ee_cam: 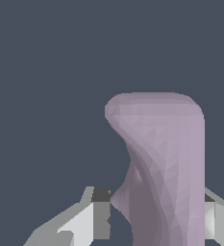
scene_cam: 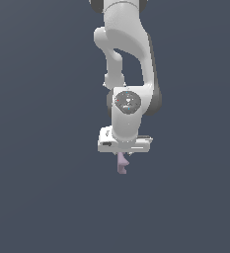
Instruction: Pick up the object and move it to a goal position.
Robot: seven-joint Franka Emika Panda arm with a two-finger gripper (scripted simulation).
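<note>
The object is a small pale mauve curved piece that hangs below the white arm's hand in the exterior view. In the wrist view the object fills the middle, with its wavy concave edge facing one finger. My gripper is shut on the object, one grey finger on each side of its lower part. My gripper points down in the exterior view, and its fingers are mostly hidden behind the hand and the piece.
Only a plain dark grey-blue background shows around the arm in both views. No goal marker or other object shows.
</note>
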